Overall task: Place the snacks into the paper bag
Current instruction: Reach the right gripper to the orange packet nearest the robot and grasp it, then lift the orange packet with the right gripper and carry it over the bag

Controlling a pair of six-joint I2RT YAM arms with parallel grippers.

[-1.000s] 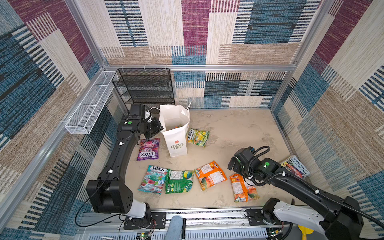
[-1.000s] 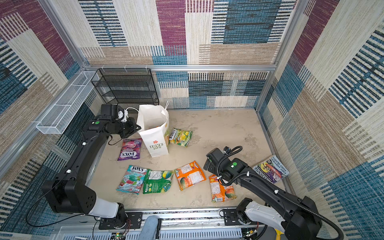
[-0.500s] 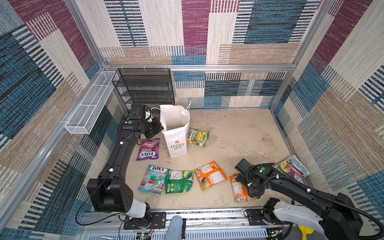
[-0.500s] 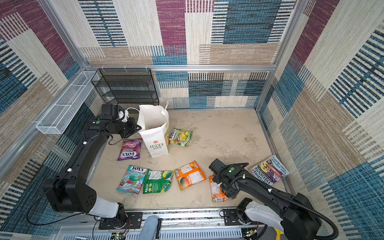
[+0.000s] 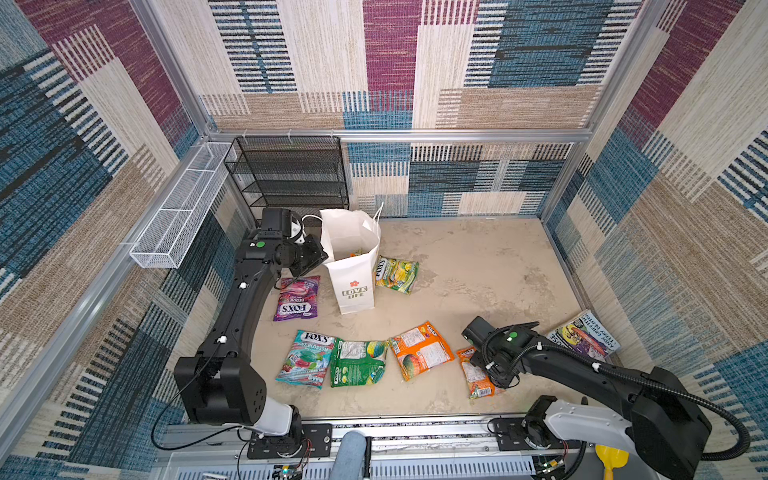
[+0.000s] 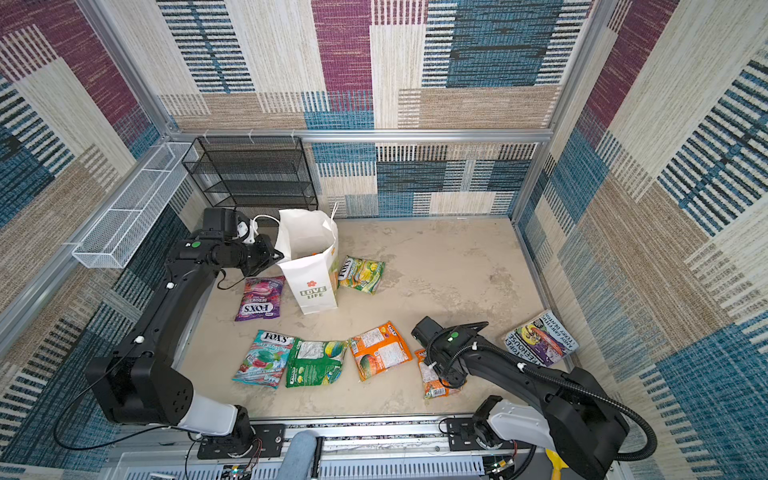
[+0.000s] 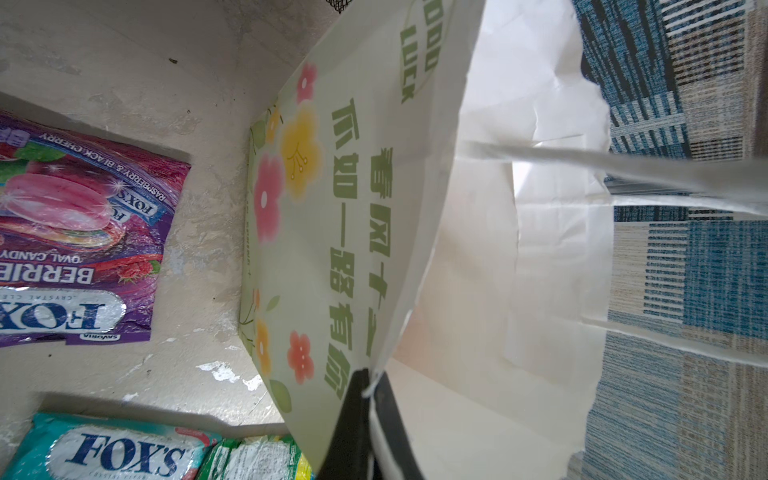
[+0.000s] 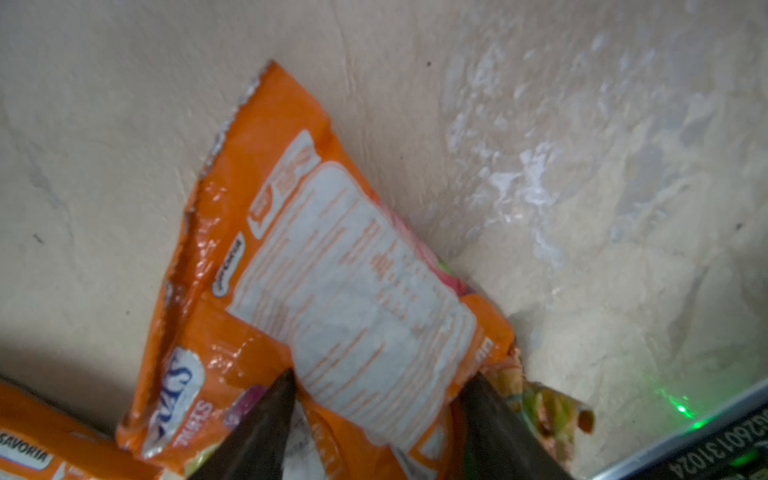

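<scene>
Nearest you, well off to the right of the paper bag (image 5: 353, 266), your right gripper (image 8: 384, 376) straddles the small orange packet (image 5: 473, 374) with its fingers apart; you cannot tell whether they pinch it. In front of the bag, a larger orange packet (image 5: 420, 350), a green packet (image 5: 358, 362) and a teal packet (image 5: 306, 357) lie in a row. The purple packet (image 5: 296, 298) lies just left of the upright bag and the yellow-green packet (image 5: 395, 274) just right, while your left gripper (image 7: 368, 382) is clamped on the bag's left rim.
</scene>
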